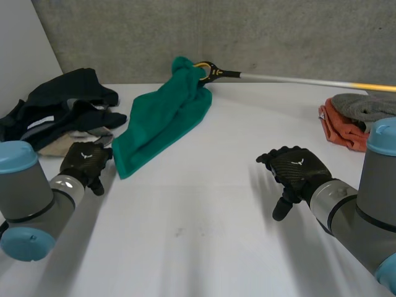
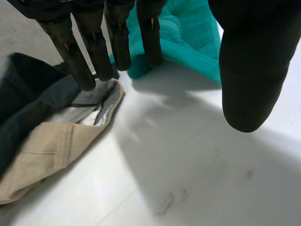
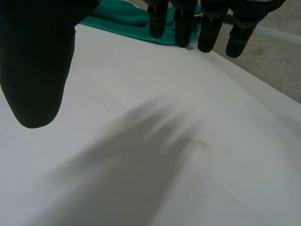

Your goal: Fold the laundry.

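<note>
Green towel (image 1: 162,120): lies on the white tabletop (image 1: 198,241), left of centre. Its long axis runs from the far edge diagonally down toward the near-left. The far end is bunched in the yellow-and-black head of a reacher tool (image 1: 210,71), which comes in from the right edge.

Left hand (image 1: 85,162): just beside the towel's near corner, above the tabletop, fingers straight, thumb held apart, nothing in it. In the left wrist view its fingertips (image 2: 151,56) point at the towel's hem (image 2: 188,33).

Right hand (image 1: 296,170): well apart from the towel, over bare tabletop right of centre, fingers spread, holding nothing.

Judgement: the left hand is the nearer and is placed for the near corner.

Other items: dark clothes pile (image 1: 62,102) and beige garment (image 2: 47,150) at the left edge, and an orange cloth (image 1: 339,129) at the right edge.
</note>
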